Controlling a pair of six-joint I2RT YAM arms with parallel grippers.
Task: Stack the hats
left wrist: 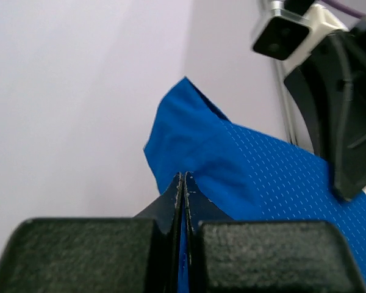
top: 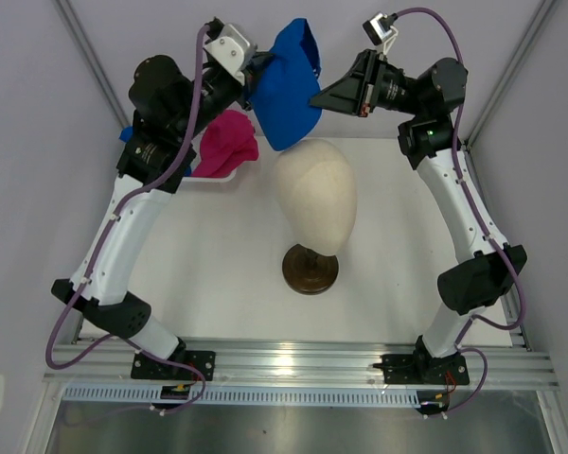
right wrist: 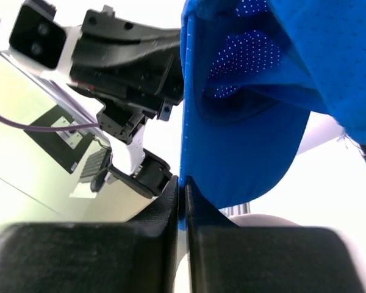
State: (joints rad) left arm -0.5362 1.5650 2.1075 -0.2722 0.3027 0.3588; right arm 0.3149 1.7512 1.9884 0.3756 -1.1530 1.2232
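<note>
Blue cap (top: pixel 286 90) hangs in the air at the back of the table, above and just behind the mannequin head (top: pixel 314 194), not touching it. It is held between both arms. The left gripper (left wrist: pixel 183 177) is pressed together on a fold of the cap's cloth, with blue fabric sandwiched between the fingers. The right gripper (right wrist: pixel 183 183) is clamped on a thin edge of the cap, and the right wrist view shows the underside and the perforated inner panel sagging.

Pink cap (top: pixel 225 142) sits crumpled in the white basket (top: pixel 213 180), left of the head and under the left arm.

Handling, as a judgement:
- The cap is light, soft and floppy. The crown collapses and drapes, so a one-point hold lets it swing.
- The brim looks like the only stiffer part.
- Best holds are probably two opposite rim points, which keep the opening spread to go over the head.
- The thin cloth pinch could slip if it is tugged.
- The cap is not fragile.
</note>
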